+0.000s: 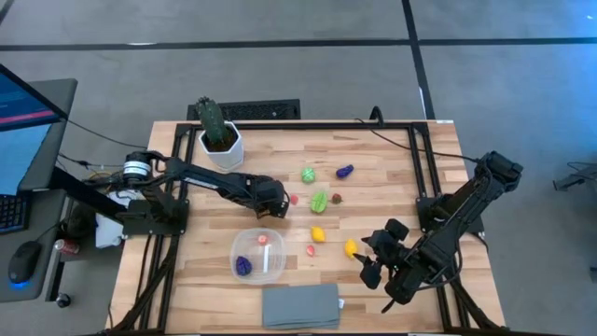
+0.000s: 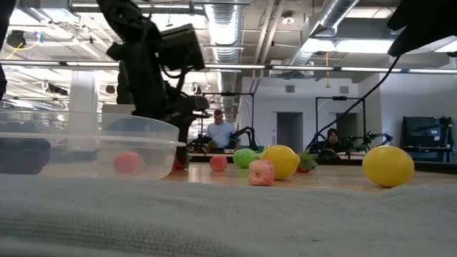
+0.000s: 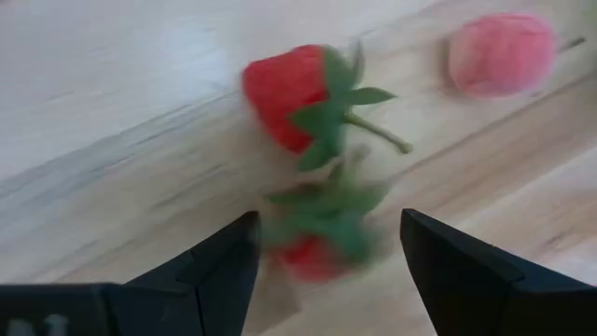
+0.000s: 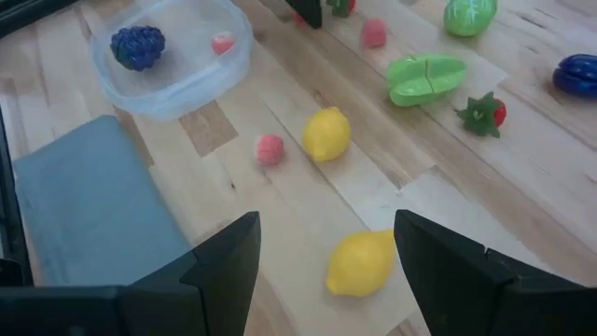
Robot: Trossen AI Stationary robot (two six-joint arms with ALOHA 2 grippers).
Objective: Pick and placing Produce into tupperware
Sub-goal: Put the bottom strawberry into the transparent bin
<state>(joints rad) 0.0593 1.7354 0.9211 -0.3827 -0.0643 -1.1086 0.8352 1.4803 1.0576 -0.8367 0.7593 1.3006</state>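
Overhead, the left gripper [image 1: 280, 209] hovers low over the pale wooden table [image 1: 392, 168], just beyond the far rim of the small clear plastic tupperware [image 1: 244, 245], its jaws standing open and holding nothing. Its wrist view shows two dark fingers [image 3: 224, 266] spread either side of a small red strawberry with a green leafy top [image 3: 312, 245] lying between them on the wood; a second red strawberry [image 3: 289, 98] lies just past it and a round pink fruit [image 3: 499, 54] sits farther off. Inside the tupperware rest a dark purple bunch of grapes [image 1: 243, 266] and a small pink piece [image 1: 262, 239].

Scattered across the table's middle are a round green fruit [image 1: 308, 175], a purple-blue aubergine [image 1: 344, 171], a split green vegetable [image 1: 319, 201], a small brownish-red piece [image 1: 337, 198], a yellow lemon [image 1: 318, 233], a pink cube-like piece [image 1: 311, 250] and a second yellow lemon [image 1: 352, 248].

The right gripper [image 1: 373, 266] waits near the table's front right, close beside that second lemon, its jaws parted and empty. A flat grey folded cloth [image 1: 300, 306] lies at the front edge, just in front of the tupperware, and a tall green cactus in a white hexagonal pot [image 1: 217, 135] stands at the far left corner.
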